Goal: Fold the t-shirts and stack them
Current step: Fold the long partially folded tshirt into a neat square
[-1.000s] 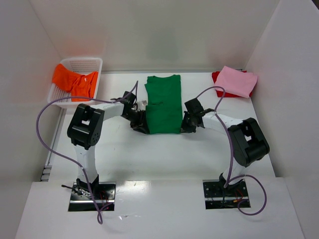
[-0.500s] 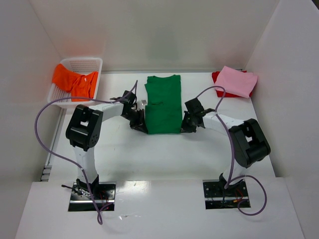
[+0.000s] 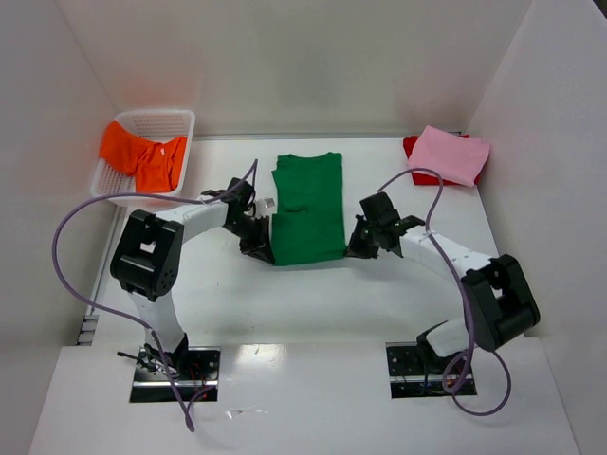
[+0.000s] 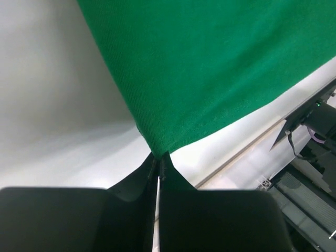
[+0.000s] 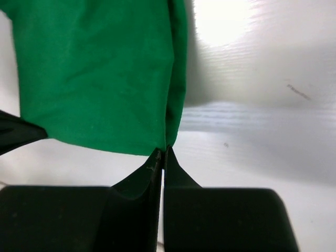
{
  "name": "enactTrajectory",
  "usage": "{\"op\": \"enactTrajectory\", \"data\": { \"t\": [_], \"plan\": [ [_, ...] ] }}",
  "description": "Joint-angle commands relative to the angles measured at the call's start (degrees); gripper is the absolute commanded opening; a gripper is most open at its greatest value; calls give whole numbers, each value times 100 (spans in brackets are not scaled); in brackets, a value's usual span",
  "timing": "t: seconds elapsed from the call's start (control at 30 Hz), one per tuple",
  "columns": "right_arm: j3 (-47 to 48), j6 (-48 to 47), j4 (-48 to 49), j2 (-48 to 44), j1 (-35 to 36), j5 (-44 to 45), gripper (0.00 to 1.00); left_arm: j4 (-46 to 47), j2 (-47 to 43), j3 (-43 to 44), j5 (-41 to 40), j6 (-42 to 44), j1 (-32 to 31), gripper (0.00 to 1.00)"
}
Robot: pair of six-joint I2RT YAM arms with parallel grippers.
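Corners of the green shirt (image 3: 308,204), clenched in left tool (image 4: 157,161) and right tool (image 5: 164,153), should rise level and together.

The white table (image 3: 398,284) carries a green shirt (image 3: 308,209) near its middle, folded into a long narrow shape that runs from near to far. At the far left corner sits a white mesh basket (image 3: 180,121) (an orange shirt (image 3: 137,156) is heaped in it, spilling over the rim). At the far right corner a red shirt (image 3: 413,144) lies on the surface, with a folded pink shirt (image 3: 453,156) on top of it.
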Motion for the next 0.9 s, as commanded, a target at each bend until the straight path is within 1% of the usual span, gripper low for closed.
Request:
{"op": "enactTrajectory", "data": {
  "t": [0.0,0.13,0.27,0.37,0.47,0.63,0.7,0.87],
  "plan": [
    [-44,112,-374,-551,50,157,0,-563,-625,64,-113,158,33,0],
    [201,159,-488,-720,50,427,0,-690,-1085,331,-339,-10,100,0],
    [672,89,-542,-650,50,761,0,-695,-1123,726,-511,-11,419,0],
    [1136,-52,-542,-587,46,1015,0,-737,-904,1180,-511,41,551,0],
    [1529,-131,-471,-331,-165,1072,0,-681,-621,1670,-443,42,625,0],
    [2192,-311,-168,240,-398,1066,0,-628,-57,2379,-174,156,789,0],
    [2323,-380,3,379,-398,1127,0,-628,188,2594,-52,159,850,0],
    [2984,-544,108,1118,-451,1177,0,-762,761,3378,209,279,850,0]
  ]
}}
